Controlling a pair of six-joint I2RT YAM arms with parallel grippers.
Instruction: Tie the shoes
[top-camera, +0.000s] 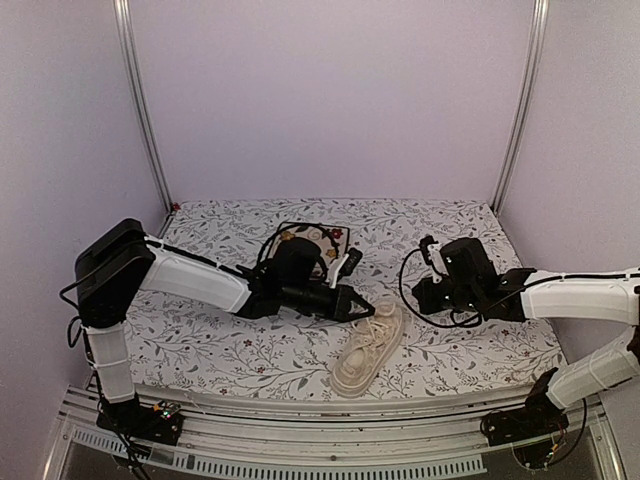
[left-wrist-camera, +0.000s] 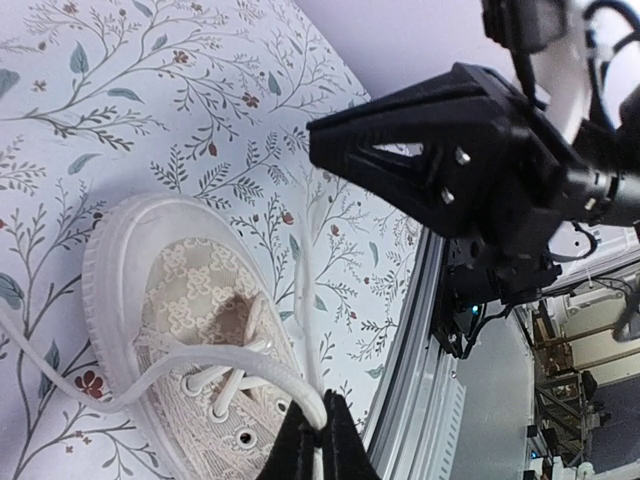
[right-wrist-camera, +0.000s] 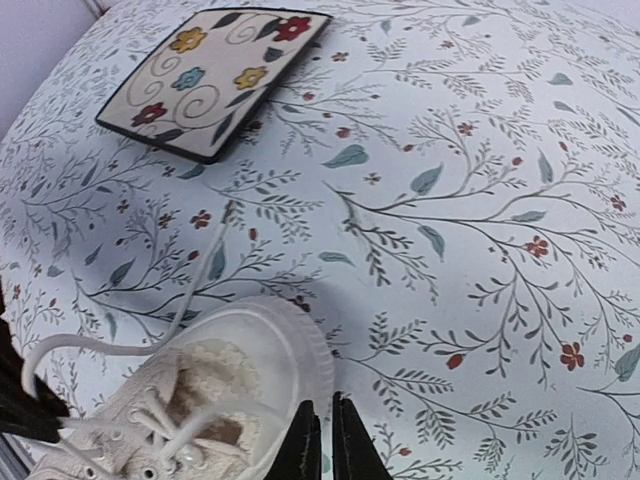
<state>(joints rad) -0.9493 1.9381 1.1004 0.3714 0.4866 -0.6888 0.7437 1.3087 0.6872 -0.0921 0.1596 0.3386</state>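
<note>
The cream sneaker lies near the front edge of the table, its heel toward the back right. My left gripper hovers just above its laced top. In the left wrist view, it is shut on a cream lace that loops round over the shoe. A second strand runs from the jaws out onto the cloth. My right gripper is by the heel. In the right wrist view, it is shut at the heel rim of the shoe.
The square floral plate with a dark rim lies behind the shoe, also seen in the right wrist view. A loose lace end lies on the floral cloth between them. The table's metal front rail is close beside the shoe.
</note>
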